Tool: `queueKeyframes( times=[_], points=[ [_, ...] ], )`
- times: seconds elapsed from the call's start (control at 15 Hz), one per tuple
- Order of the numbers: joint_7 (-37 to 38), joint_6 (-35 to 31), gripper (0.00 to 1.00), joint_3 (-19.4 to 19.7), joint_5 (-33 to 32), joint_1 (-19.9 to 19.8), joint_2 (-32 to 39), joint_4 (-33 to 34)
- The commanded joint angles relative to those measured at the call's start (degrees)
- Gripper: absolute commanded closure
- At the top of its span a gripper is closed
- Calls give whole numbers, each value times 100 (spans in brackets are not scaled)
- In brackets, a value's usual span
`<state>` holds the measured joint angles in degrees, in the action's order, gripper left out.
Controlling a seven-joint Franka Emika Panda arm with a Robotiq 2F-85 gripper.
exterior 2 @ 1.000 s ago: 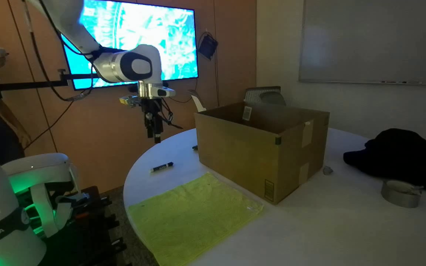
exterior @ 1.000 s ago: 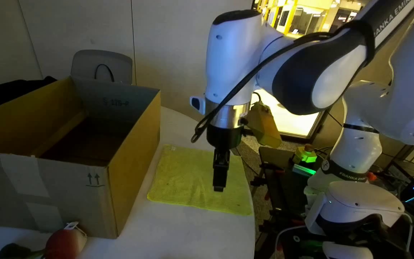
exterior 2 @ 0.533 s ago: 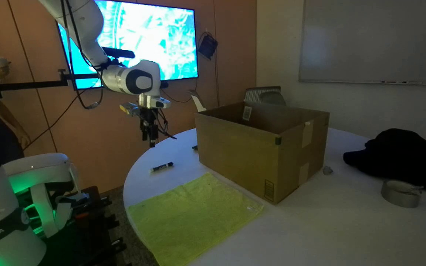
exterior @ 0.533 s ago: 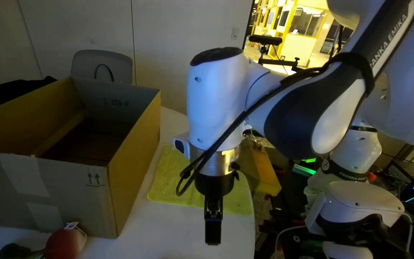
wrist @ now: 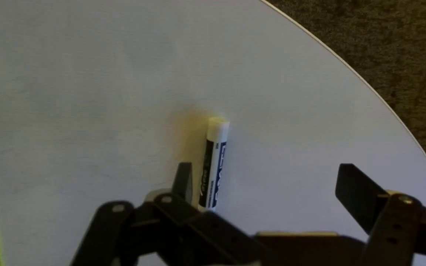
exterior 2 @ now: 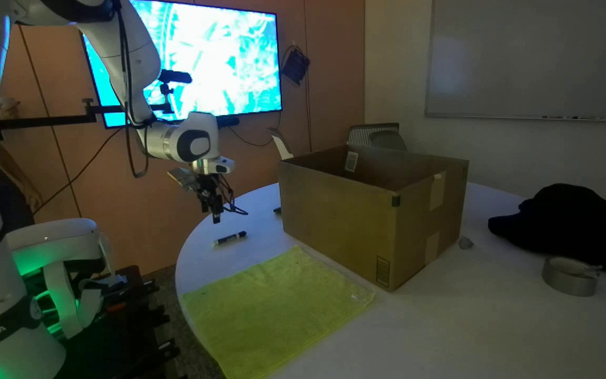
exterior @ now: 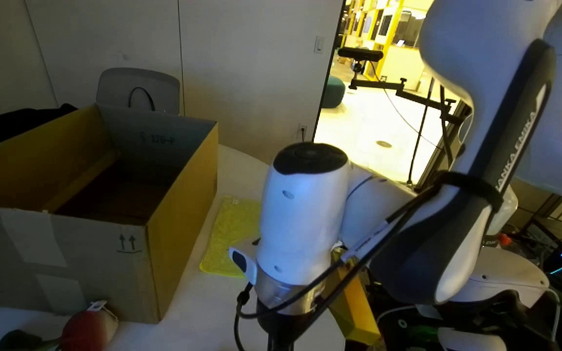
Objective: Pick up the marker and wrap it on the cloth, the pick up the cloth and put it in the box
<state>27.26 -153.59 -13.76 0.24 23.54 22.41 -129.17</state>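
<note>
A black-and-white marker (exterior 2: 230, 238) lies on the white table beside the yellow-green cloth. In the wrist view the marker (wrist: 213, 166) is near the left finger, its lower end partly hidden by the gripper. My gripper (wrist: 264, 168) is wide open and empty. In an exterior view the gripper (exterior 2: 215, 217) hangs above the table, a little above the marker. The cloth (exterior 2: 276, 310) lies flat; the arm partly covers the cloth (exterior: 227, 243) in an exterior view, where the fingers are out of frame. The open cardboard box (exterior 2: 340, 216) stands beside the cloth.
The table edge (wrist: 364, 83) curves close to the marker. A small dark object (exterior 2: 277, 210) shows by the box. A tape roll (exterior 2: 570, 278) and a black cloth heap (exterior 2: 571, 226) lie beyond the box. A red-and-white object (exterior: 88, 329) sits at the box's near side.
The arm has moved from over the cloth area toward the marker and lowered, bringing the gripper closer above the marker. The marker, cloth and box have not moved.
</note>
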Motion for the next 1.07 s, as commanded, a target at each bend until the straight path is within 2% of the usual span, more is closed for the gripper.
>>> queueKeyframes(
  times=[0.0, 0.2, 0.53, 1.0],
  points=[
    [323, -374, 0, 469, -438, 513, 507, 329],
    [356, -429, 0, 788, -630, 795, 831, 576],
    [284, -298, 0, 1018, -591, 981, 1201, 1005],
    [191, -126, 0, 1125, -453, 948, 1599, 1364]
  ],
)
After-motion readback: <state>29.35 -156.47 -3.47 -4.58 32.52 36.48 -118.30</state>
